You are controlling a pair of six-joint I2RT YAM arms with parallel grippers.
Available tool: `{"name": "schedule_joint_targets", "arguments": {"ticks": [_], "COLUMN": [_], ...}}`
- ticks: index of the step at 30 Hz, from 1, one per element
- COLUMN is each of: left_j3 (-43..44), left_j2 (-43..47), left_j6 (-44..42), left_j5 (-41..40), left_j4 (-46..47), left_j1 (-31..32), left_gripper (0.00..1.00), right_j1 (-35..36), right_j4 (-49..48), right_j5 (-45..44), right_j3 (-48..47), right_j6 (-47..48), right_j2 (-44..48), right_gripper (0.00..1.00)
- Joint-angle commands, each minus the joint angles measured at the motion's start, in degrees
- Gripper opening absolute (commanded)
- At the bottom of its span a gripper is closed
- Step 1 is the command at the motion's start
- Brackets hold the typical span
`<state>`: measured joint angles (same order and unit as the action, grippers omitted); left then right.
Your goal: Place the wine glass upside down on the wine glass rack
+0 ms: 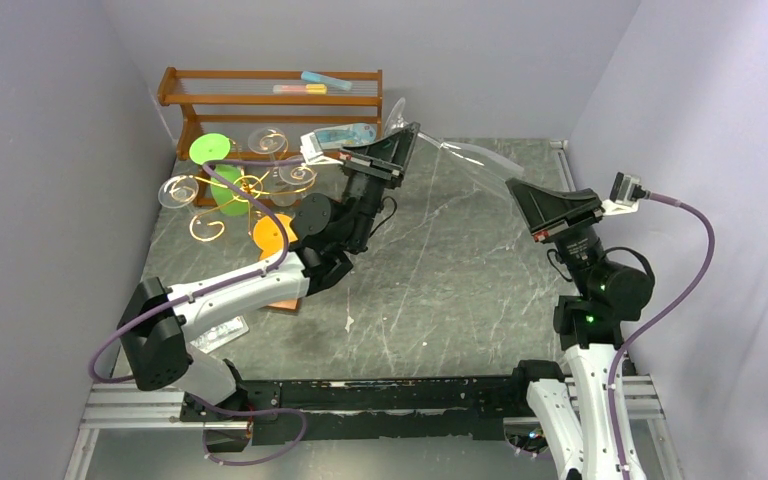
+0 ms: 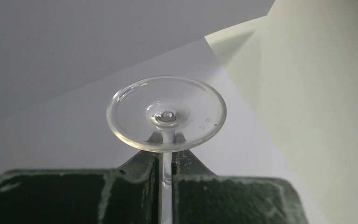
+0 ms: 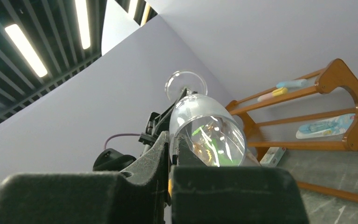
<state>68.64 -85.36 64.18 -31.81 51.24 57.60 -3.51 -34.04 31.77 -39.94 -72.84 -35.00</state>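
The clear wine glass (image 1: 465,155) hangs in the air between my two grippers, lying roughly level, its foot toward the back wall. My left gripper (image 1: 408,138) is shut on its stem; the left wrist view shows the stem (image 2: 166,161) pinched between the jaws (image 2: 166,156), the round foot (image 2: 166,114) just beyond. My right gripper (image 1: 516,186) is shut on the bowl's rim; in the right wrist view (image 3: 173,140) the bowl (image 3: 207,133) sits right of the fingers. The gold wire rack (image 1: 245,190) stands at the back left with clear, green and orange glasses hanging.
A brown wooden shelf unit (image 1: 270,95) stands against the back wall behind the rack, with small packets on it; it also shows in the right wrist view (image 3: 340,74). A clear plastic packet (image 1: 222,333) lies near the left arm's base. Grey walls close in on both sides.
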Motion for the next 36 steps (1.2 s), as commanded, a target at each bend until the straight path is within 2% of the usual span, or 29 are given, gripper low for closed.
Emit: {"name": "schedule_joint_targets", "arguments": {"ticks": [1,7,11,15,20,26,31,33,36], "left_j3": [2.3,1.6,-0.1,-4.4,-8.8,-10.7,-9.8,-9.7,-9.5], "left_j2": [0.3,0.9,1.8,3.9,7.2,11.3,13.4,13.8,14.2], "left_j6": [-4.1,-11.5,-19.0,-25.6,-32.0,-35.0,-34.2,-33.5,-32.3], "left_j5": [-1.8,-0.3,2.1,4.4,8.8,15.8,21.9,24.4,27.9], "left_j4": [6.0,8.8,10.6,13.3,11.4,2.5,-6.2,-8.5,-11.5], "left_j1": [0.2,0.2,0.2,0.2,0.2,0.2,0.2,0.2,0.2], "left_gripper": [0.05,0.05,0.05,0.05,0.05,0.05,0.05,0.05,0.05], "right_j1": [0.4,0.5,0.5,0.5,0.5,0.5,1.6,3.0,12.1], "right_j4": [4.7,14.8,23.3,31.0,34.8,26.5,18.4,14.8,14.3], "right_j5": [1.7,-0.6,-4.0,-7.6,-7.7,13.5,21.7,23.3,21.8], "right_j3": [-1.3,-4.2,-6.7,-9.2,-11.6,-12.4,-10.6,-9.6,-9.4], "right_j6": [3.4,8.4,13.3,19.6,26.9,32.0,28.9,27.3,29.3], "right_j2": [0.5,0.9,1.1,1.8,1.4,-4.5,-7.2,-9.1,-11.6], "right_gripper": [0.05,0.50,0.69,0.82,0.88,0.88,0.89,0.89,0.89]}}
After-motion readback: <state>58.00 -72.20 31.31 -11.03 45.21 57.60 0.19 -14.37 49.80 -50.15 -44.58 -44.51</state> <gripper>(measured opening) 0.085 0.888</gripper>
